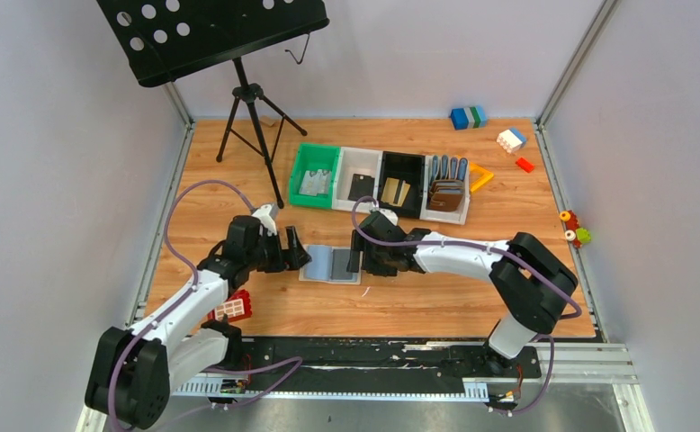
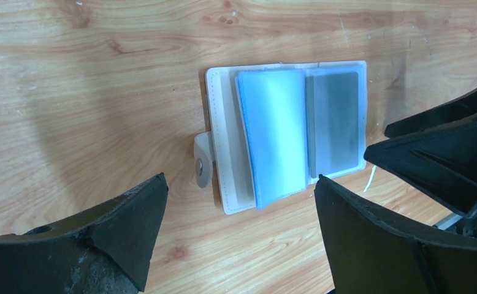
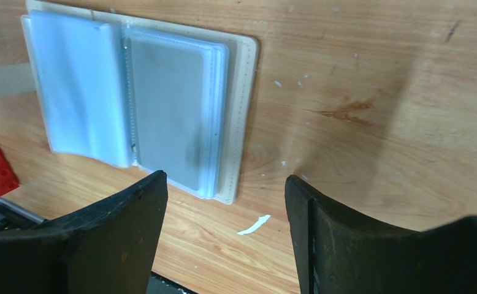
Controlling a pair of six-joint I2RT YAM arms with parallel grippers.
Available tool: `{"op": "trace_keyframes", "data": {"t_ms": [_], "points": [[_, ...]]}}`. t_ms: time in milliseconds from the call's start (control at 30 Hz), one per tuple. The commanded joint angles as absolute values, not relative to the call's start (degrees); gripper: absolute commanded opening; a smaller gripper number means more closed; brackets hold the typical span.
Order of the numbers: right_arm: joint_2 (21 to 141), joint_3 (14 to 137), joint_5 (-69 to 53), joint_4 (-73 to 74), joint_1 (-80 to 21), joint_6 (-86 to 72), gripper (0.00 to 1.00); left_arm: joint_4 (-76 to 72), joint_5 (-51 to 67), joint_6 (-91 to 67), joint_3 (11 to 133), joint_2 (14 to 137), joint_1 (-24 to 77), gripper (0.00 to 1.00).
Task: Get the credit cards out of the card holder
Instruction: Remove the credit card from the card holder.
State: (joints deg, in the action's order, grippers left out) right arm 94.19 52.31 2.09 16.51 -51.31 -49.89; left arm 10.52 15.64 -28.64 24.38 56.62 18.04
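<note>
The card holder (image 1: 331, 264) lies open and flat on the wooden table, pale beige outside with light blue-grey sleeves. It also shows in the left wrist view (image 2: 224, 141) and the right wrist view (image 3: 242, 116). A silvery grey credit card (image 2: 334, 122) sits inside its right sleeve and also shows in the right wrist view (image 3: 165, 116). My left gripper (image 1: 297, 252) (image 2: 241, 184) is open and empty just left of the holder. My right gripper (image 1: 357, 255) (image 3: 225, 184) is open and empty at the holder's right edge. Other cards lie in the bins: grey (image 1: 313, 184), black (image 1: 361, 187), gold (image 1: 396, 192).
A row of bins stands behind the holder: green (image 1: 303, 160), white (image 1: 357, 158), black (image 1: 400, 162), and one with brown wallets (image 1: 445, 191). A music stand tripod (image 1: 252, 126) is at the back left. A red brick (image 1: 232, 308) lies by the left arm. Toy blocks (image 1: 468, 117) sit at the back right.
</note>
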Motion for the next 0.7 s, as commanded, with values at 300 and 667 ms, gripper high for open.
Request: {"op": "trace_keyframes", "data": {"t_ms": [300,667], "points": [[101.83,63.97,6.72,27.02,-53.44,-44.75,0.69,10.18,11.48,-24.9,28.8,73.02,21.42,0.84],[104.65,63.77,2.45,22.81,-54.14,-46.6,0.59,13.97,7.77,-23.42,32.29,81.09,25.32,0.57]]}}
